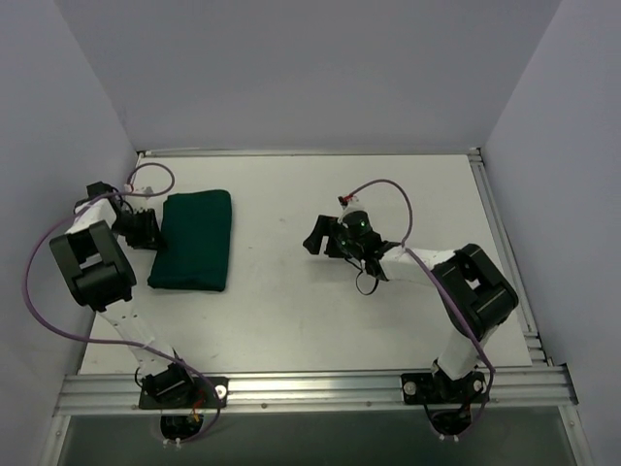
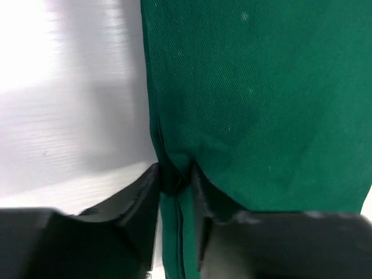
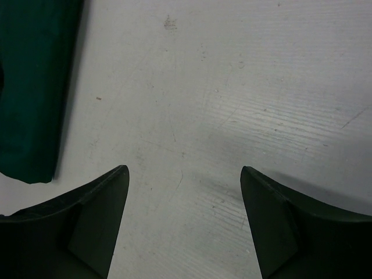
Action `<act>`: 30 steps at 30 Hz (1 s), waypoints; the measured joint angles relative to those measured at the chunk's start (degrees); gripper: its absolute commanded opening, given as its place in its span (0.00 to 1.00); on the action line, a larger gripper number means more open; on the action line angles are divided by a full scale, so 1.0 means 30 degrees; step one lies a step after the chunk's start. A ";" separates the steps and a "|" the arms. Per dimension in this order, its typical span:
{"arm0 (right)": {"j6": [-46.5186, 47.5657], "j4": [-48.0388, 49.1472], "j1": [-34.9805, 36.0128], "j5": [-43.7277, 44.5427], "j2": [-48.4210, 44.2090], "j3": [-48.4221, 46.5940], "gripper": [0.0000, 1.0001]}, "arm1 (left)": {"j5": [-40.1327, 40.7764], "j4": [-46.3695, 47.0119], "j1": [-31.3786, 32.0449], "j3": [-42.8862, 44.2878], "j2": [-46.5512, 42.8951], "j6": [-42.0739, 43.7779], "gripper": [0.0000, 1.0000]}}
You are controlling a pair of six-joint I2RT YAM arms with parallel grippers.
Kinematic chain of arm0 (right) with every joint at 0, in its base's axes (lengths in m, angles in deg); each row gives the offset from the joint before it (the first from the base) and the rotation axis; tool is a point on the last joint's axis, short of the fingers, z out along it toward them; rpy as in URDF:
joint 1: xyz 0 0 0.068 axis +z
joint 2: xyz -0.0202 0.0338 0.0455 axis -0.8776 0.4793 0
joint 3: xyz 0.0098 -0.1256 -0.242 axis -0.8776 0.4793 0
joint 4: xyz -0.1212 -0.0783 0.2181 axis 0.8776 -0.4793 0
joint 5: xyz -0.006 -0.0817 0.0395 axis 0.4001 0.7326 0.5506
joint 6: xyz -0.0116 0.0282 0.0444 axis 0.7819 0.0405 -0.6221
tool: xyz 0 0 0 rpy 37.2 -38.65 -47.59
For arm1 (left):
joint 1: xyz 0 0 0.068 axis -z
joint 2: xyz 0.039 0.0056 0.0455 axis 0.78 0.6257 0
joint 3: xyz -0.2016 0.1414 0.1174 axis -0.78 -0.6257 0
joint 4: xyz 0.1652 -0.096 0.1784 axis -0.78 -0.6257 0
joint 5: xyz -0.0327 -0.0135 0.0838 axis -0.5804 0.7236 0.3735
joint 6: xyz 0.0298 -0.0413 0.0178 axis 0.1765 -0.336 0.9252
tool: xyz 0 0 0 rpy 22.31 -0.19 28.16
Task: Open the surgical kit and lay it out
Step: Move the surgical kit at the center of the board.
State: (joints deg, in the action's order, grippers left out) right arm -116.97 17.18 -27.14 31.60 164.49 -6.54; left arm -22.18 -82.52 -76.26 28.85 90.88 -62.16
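The surgical kit (image 1: 194,240) lies as a folded dark green cloth bundle on the left part of the white table; its contents are hidden inside the wrap. My left gripper (image 1: 146,230) is at the bundle's left edge. In the left wrist view the green cloth (image 2: 261,104) fills the right side, and the left gripper (image 2: 174,174) pinches a folded edge of it between its two black fingers. My right gripper (image 1: 315,238) hovers over bare table to the right of the kit. It stands open (image 3: 184,171) with nothing between its fingers, and the cloth (image 3: 29,87) shows at the far left.
White walls close in the table on the left, back and right. A metal rail (image 1: 310,388) runs along the near edge, where both arm bases are bolted. Purple cables loop from each arm.
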 measured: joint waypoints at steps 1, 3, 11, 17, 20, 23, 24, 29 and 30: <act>0.0000 0.0000 0.0000 -0.0073 0.0168 -0.0131 0.73 | -0.0022 0.0022 0.0080 -0.0044 -0.0015 0.0087 0.25; -0.0007 0.0058 0.0000 -0.0204 0.0517 -0.0408 0.72 | -0.0423 0.0102 0.0233 -0.0313 -0.0080 0.0080 0.18; 0.0066 -0.0066 0.0000 -0.0255 0.0867 -0.0991 0.70 | -0.1581 0.0248 0.3096 -0.1421 -0.0525 -0.0532 0.02; 0.0131 -0.0539 -0.0051 -0.0204 0.0867 -0.1180 0.69 | -0.2142 0.1326 0.6827 -0.2091 -0.0772 -0.2805 0.02; 0.0066 -0.0656 -0.0138 -0.0189 0.0874 -0.1173 0.69 | -0.2747 0.2149 0.8065 -0.2594 -0.0823 -0.4575 0.02; -0.0146 -0.0554 -0.0146 -0.0204 0.1020 -0.1173 0.69 | -0.2849 0.2987 0.8648 -0.3424 -0.1246 -0.6054 0.02; -0.0240 -0.0437 -0.0146 -0.0211 0.1158 -0.1173 0.68 | -0.2739 0.3242 0.8750 -0.3701 -0.1457 -0.6426 0.02; -0.0860 0.0262 -0.0306 -0.0568 0.2688 -0.1173 0.42 | -0.2667 0.4051 0.9231 -0.4299 -0.1734 -0.7599 0.02; -0.1056 0.0444 -0.0393 -0.0772 0.3082 -0.1173 0.38 | -0.2688 0.4146 0.9296 -0.4313 -0.1734 -0.7774 0.02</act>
State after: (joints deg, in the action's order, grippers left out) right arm -120.14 18.51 -28.32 29.28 173.73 -10.06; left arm -30.25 -70.09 -48.37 15.91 85.68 -85.48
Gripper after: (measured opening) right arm 0.457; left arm 0.213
